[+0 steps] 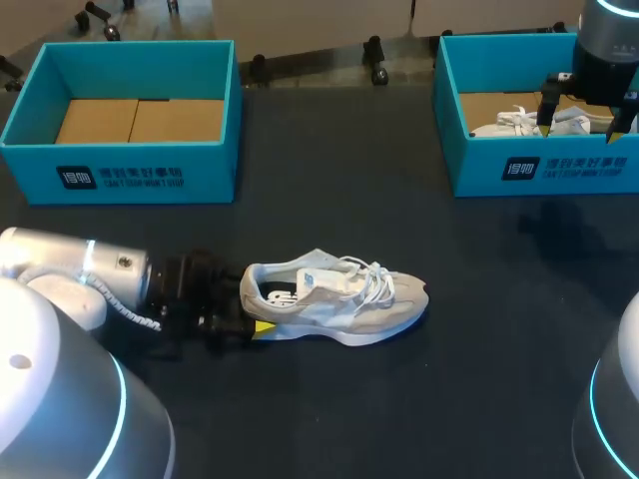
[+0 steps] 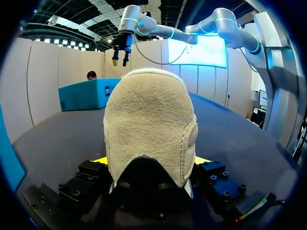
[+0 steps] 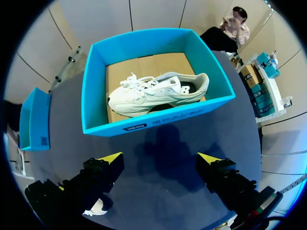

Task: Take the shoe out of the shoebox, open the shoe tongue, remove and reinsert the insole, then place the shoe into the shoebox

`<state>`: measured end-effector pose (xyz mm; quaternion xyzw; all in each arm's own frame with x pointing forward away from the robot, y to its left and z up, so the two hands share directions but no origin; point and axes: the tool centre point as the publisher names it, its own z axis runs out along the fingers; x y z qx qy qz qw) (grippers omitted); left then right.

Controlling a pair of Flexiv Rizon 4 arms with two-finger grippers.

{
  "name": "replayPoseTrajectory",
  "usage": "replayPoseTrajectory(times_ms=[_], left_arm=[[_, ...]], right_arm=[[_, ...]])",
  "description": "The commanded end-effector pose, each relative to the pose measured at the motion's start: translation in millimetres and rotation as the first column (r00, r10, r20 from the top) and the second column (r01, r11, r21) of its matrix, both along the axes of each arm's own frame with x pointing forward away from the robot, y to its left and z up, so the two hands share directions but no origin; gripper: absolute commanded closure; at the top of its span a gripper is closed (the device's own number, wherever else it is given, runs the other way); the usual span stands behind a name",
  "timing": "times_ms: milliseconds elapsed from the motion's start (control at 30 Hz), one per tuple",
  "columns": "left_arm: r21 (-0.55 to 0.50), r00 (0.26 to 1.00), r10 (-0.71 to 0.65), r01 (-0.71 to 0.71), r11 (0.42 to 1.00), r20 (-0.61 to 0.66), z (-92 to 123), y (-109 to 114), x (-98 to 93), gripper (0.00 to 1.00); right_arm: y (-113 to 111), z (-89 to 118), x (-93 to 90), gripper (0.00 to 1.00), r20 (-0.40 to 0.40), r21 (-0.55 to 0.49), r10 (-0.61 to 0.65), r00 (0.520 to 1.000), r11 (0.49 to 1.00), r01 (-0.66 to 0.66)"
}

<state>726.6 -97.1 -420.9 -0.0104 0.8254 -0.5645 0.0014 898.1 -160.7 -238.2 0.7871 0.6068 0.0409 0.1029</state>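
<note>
Now the shoe [image 1: 344,299] stands on its sole on the dark tabletop [image 1: 419,409], toe away from the left arm [image 1: 90,269]. The left jaws pinch its heel from both sides. The right jaws hang spread, high by the right shoebox [image 3: 93,96], which holds a second shoe [image 3: 153,93].

Left shoebox [image 1: 120,150] noted at upper left of frame, right shoebox [image 1: 539,168] at upper right, well apart, both on the table [image 1: 419,399]. Second sneaker [image 1: 519,122] laid inside right shoebox. Right gripper [image 1: 582,128] held above table just in front of that box, fingers spread, nothing between. Sneaker [image 1: 339,299] set on table at lower centre, toe toward frame right. Heel clasped from both sides by left gripper [image 1: 256,317], entered from lower left.
</note>
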Motion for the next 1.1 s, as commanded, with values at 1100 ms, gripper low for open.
replayPoseTrajectory(times_ms=[1100], left_arm=[[0.006,1.000,-0.006,0.006,1.000,-0.003,-4,-1,2.5,1.00]], right_arm=[[63,16,11.8,0.00,-0.077,0.043,-0.073,0.994,0.996,0.076]])
